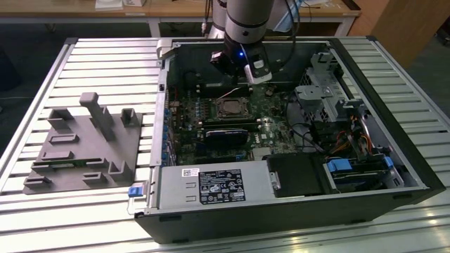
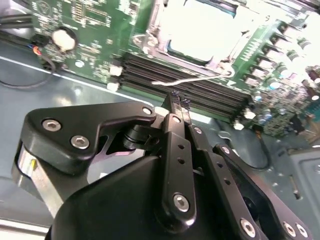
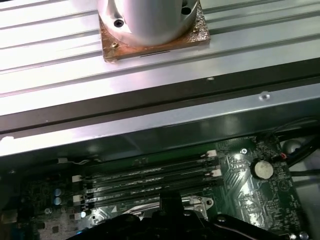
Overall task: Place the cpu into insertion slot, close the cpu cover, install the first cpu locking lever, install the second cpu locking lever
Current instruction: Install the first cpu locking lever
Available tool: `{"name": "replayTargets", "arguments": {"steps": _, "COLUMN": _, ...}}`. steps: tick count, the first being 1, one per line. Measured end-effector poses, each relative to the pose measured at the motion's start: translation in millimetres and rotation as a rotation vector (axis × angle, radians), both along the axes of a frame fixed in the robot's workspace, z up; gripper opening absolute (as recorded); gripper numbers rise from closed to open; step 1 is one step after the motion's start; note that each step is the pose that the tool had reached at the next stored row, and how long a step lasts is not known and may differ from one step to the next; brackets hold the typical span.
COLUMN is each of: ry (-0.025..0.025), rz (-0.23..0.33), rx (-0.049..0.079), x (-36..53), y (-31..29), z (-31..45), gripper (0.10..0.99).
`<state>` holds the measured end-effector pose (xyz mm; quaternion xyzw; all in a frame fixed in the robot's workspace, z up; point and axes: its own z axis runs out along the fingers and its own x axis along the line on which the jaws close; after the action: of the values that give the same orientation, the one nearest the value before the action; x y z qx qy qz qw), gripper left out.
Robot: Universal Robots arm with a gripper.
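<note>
A slatted metal surface [image 1: 42, 79] carries an open black case [image 1: 281, 221]. On the exterior view's left, just beside the case, lies a grey moulded holder [image 1: 84, 145] with upright posts. Along the case's near side sits a silvery power supply [image 1: 176, 190] with a blue tab [image 1: 136, 191] at its left corner. To its right lie a black box [image 1: 299, 176] and blue drive clips [image 1: 342, 165], with orange cables [image 1: 351, 139] beyond. Long black memory slots [image 3: 145, 177] run across the green board, a coin cell [image 3: 262, 169] near them. A wooden desk [image 1: 176, 10] stands far behind.
</note>
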<state>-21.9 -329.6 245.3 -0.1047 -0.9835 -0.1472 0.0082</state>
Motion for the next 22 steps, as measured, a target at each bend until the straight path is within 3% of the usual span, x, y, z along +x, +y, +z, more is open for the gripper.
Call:
{"name": "replayTargets", "arguments": {"steps": 4, "ry": -0.001, "rz": 0.0, "rx": 0.0, "x": 2.7, "y": 0.1, "z": -1.5, "gripper": 0.106}}
{"name": "replayTargets", "arguments": {"steps": 11, "ry": -0.0313, "rz": 0.0, "rx": -0.001, "x": 0.7, "y": 0.0, "z": -6.7, "gripper": 0.106}}
{"name": "replayTargets", "arguments": {"steps": 17, "ry": -0.0419, "rz": 0.009, "rx": -0.001, "x": -2.1, "y": -1.3, "z": -12.9, "gripper": 0.106}}
{"name": "replayTargets", "arguments": {"steps": 22, "ry": -0.0547, "rz": 0.02, "rx": 0.0, "x": -4.2, "y": -2.7, "z": -16.9, "gripper": 0.106}}
